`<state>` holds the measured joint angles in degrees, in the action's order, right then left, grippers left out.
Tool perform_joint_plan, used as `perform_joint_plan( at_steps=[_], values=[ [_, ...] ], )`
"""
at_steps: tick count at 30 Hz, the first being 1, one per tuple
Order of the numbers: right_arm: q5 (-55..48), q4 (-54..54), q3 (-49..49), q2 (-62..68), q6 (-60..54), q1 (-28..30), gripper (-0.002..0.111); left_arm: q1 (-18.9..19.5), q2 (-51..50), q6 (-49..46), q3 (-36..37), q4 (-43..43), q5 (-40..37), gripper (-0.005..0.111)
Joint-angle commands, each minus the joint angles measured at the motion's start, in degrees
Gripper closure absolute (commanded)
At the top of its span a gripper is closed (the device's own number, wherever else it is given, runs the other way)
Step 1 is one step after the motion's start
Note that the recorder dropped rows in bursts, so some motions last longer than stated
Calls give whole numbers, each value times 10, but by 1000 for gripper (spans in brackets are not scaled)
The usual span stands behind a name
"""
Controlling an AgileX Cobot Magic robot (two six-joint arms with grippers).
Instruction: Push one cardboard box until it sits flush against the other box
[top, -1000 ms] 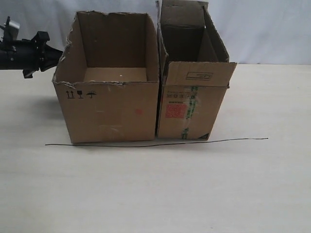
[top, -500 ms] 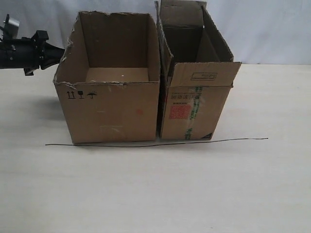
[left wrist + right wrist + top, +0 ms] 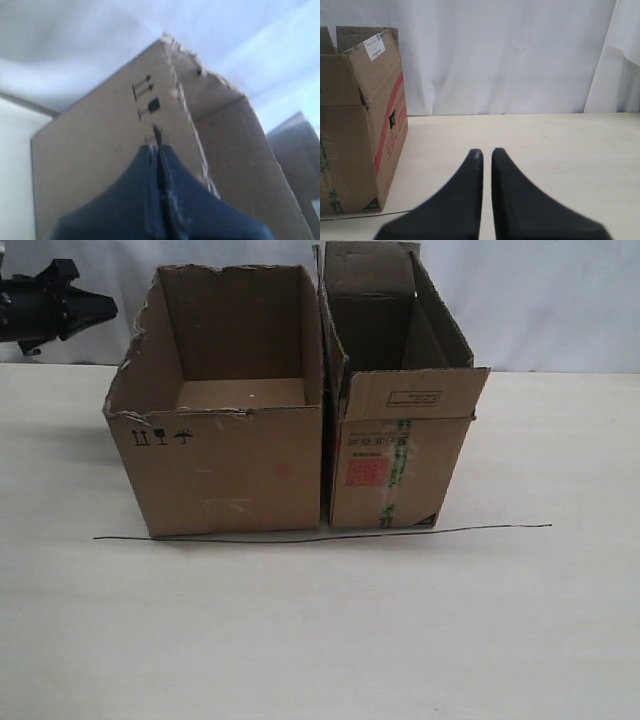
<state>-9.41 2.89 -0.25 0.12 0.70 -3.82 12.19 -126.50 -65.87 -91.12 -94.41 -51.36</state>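
Toward the far edge of the tabletop point(image 3: 320, 640), about midway along it, the wide torn-edged cardboard box point(image 3: 225, 465) stands beside the narrower red-printed other box point(image 3: 395, 465). Only a thin dark seam shows between them (whether the walls fully meet cannot be told). A thin black wire point(image 3: 480, 528) lies along their fronts, on the near side. Over the far left corner the left gripper point(image 3: 105, 308) hangs just clear of the wide box's ragged side, its jaws pressed tight on nothing; its wrist view is blurred, the handling symbols barely legible. The right gripper point(image 3: 482, 152) is outside the exterior view. Its jaws are drawn almost together, a slim slit between, grasping nothing, with the other box cut off nearby.
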Motion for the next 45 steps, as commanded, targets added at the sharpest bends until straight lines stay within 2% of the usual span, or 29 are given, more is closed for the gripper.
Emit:
perform_joint_plan(
  at_steps=[1, 6, 13, 19, 27, 37, 41, 45],
  values=[
    [1, 6, 2, -1, 1, 3, 103, -9, -1, 10, -16, 0, 49, 107],
    [1, 6, 2, -1, 1, 3, 103, -9, -45, 75, -47, 11, -2, 107],
    [1, 6, 2, -1, 1, 3, 103, -9, -76, 89, -64, 6, -21, 107],
    [1, 6, 2, -1, 1, 3, 103, -10, -100, 106, -82, 7, -72, 107],
    [1, 6, 2, -1, 1, 3, 103, -16, -100, 106, -83, 9, -72, 107],
    [1, 6, 2, -1, 1, 3, 103, -42, -100, 106, -83, 8, -60, 107],
    [1, 6, 2, -1, 1, 3, 103, -39, -100, 105, -83, 3, -35, 107],
    [1, 6, 2, -1, 1, 3, 103, -11, -93, 102, -115, -4, -61, 107]
  ],
)
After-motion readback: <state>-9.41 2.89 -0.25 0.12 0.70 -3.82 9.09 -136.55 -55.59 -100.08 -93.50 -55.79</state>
